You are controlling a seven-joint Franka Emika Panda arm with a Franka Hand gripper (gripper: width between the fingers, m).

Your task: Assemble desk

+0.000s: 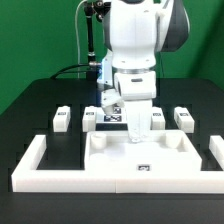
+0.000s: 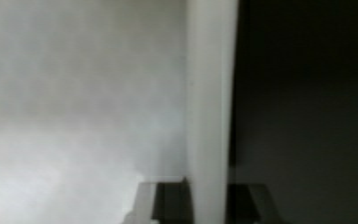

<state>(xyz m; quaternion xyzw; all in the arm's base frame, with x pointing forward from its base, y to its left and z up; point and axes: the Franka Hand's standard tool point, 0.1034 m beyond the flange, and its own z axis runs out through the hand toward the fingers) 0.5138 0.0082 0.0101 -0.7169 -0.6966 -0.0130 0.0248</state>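
Two loose legs are lying at the ends of a row on the black table (image 1: pixel 30 95), one leg (image 1: pixel 62 118) toward the exterior view's left and another leg (image 1: pixel 184 118) toward its right. More tagged white pieces are sitting between them, partly hidden by the arm (image 1: pixel 135 45). In front of that row the panel (image 1: pixel 150 152) is lying flat inside the U-shaped rail (image 1: pixel 110 180), which is wrapping around its front and both sides. The arm is reaching straight down over the panel, and its fingers are down at the panel's back rim. The jaws are drawn in narrow around this rim.

Everything in the wrist view is showing blurred. The panel's rim (image 2: pixel 211 110) is running as a pale bar between two dark fingertips (image 2: pixel 167 203), which are pressing close on either side of it. A pale surface is filling one side of the bar and darkness the other.
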